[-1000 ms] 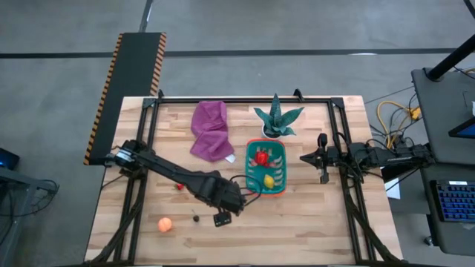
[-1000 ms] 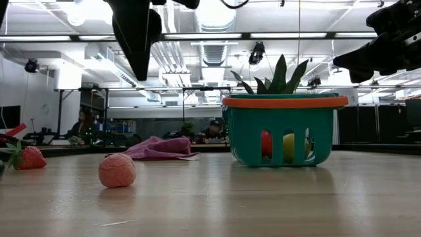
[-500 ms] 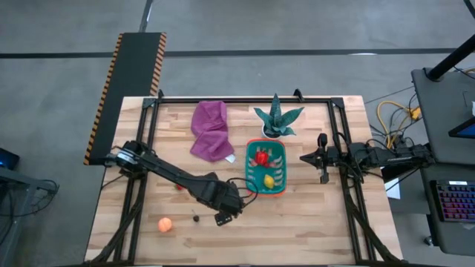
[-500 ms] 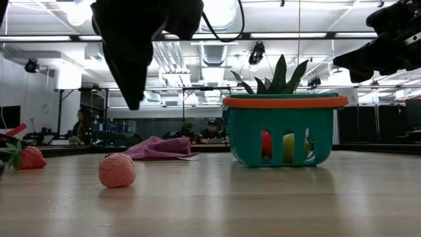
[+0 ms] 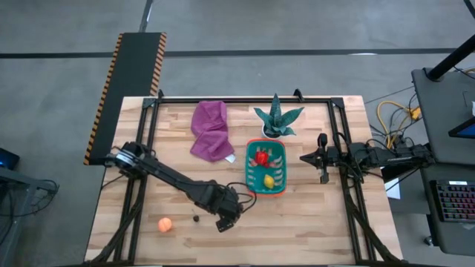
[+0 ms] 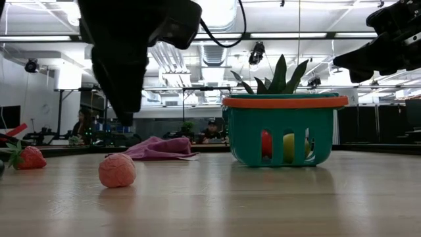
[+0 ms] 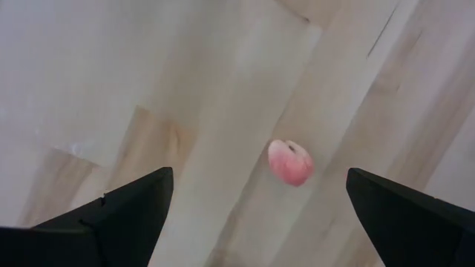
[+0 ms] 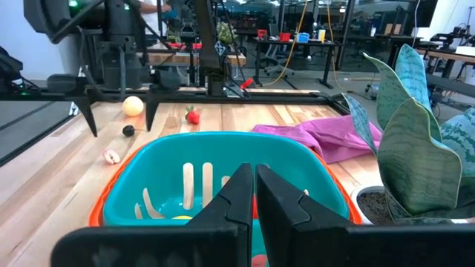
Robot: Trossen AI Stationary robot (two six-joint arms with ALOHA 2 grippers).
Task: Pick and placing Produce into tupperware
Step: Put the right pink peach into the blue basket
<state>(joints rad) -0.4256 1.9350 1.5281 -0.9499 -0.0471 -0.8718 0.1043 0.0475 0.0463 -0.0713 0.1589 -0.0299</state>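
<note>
Your left claw (image 7: 252, 215) hangs spread wide right above the little pink fruit (image 7: 290, 162) on the worktop (image 5: 297, 222), well apart from the basket (image 5: 266, 168), so next you lower it and pinch the fruit, while your right claw (image 8: 254, 194) waits pressed together.

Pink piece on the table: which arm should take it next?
Left. The left gripper hangs over the pink piece, jaws open to either side of it. The right gripper sits shut beyond the teal basket, farther from that piece.
</note>
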